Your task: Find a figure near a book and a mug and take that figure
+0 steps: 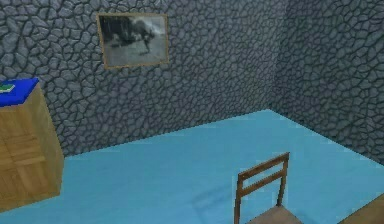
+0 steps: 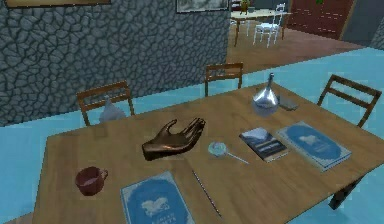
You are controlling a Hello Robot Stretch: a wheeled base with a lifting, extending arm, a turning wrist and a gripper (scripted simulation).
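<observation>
On the wooden table (image 2: 60, 150) out to the arm's side, there it is: a bronze figure (image 2: 173, 139) shaped like an upturned hand, lying near the middle of the top. A red mug (image 2: 90, 180) stands toward the near corner at the arm side view's left, apart from the figure but on the same top. A dark book (image 2: 263, 144) lies on the figure's other side, just past a small round lens (image 2: 222, 151). So the finding looks done to me: figure, mug and book all share one table.

Two flat blue books (image 2: 155, 202) lie on the near half, a thin rod (image 2: 205, 190) sits between them, and a glass flask (image 2: 266, 95) stands at the far edge. Chairs (image 2: 105, 100) line the far side.

The taking is all left to do. The figure rests on the wood and is not yet lifted. As for the gripper, I cannot tell its state.

Looking ahead of the robot, there's a framed picture (image 1: 133, 40) on the stone wall, a wooden cabinet (image 1: 25, 150) at the forward view's left and a chair back (image 1: 263, 188) low down. None of that is needed. My guess is that the reach has to go out across the near edge to the figure, minding the lens and rod that lie close by.
</observation>
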